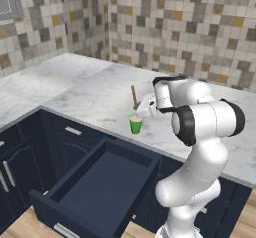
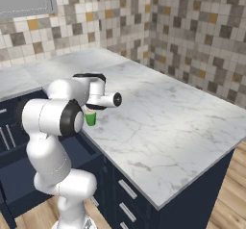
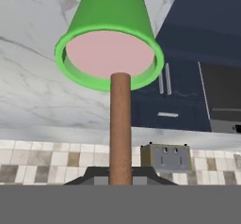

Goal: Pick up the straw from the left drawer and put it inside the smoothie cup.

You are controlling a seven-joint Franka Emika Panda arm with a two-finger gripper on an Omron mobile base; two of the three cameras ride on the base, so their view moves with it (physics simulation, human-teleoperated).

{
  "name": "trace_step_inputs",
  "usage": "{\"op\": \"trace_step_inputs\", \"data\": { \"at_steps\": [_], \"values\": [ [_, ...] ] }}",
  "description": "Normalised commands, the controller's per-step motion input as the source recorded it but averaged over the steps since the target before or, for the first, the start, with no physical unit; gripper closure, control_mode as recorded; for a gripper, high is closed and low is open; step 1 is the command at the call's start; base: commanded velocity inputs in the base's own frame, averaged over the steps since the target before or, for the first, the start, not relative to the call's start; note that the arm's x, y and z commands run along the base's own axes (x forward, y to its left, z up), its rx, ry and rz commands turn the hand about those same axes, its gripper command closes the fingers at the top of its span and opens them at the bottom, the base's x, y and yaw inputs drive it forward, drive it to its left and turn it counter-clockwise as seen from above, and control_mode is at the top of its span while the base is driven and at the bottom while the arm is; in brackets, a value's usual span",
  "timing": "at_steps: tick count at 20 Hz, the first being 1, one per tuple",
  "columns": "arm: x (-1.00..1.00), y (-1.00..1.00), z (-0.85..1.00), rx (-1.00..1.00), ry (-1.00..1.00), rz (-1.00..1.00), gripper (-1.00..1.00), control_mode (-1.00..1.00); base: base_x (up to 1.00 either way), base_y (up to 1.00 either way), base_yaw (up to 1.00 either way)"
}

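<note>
On the marble counter (image 1: 90,89) the smoothie cup (image 1: 135,124) stands directly beneath the gripper (image 1: 138,106), whose fingers are pinched on the straw (image 1: 134,97). The straw's long axis runs upright, its lower end aimed at the cup's pink contents.

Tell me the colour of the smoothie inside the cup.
Pale pink, inside the green smoothie cup; clearest in the hand view.
</note>
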Motion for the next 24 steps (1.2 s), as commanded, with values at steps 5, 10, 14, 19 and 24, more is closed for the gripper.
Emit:
{"op": "trace_step_inputs", "data": {
  "at_steps": [5, 10, 14, 19, 24],
  "values": [
    [0.11, 0.05, -0.04, 0.0, 0.01, -0.05, 1.0, -1.0, 0.0, 0.0, 0.0],
    [0.21, 0.0, -0.22, 0.0, 0.0, 0.0, 1.0, -1.0, 0.0, 0.0, 0.0],
    [0.15, 0.0, -0.26, 0.0, 0.0, 0.0, 1.0, -1.0, 0.0, 0.0, 0.0],
    [0.15, 0.0, -0.21, 0.0, 0.0, 0.0, 1.0, -1.0, 0.0, 0.0, 0.0],
    [0.19, 0.0, -0.13, 0.0, 0.0, 0.0, 1.0, -1.0, 0.0, 0.0, 0.0]
  ]
}}
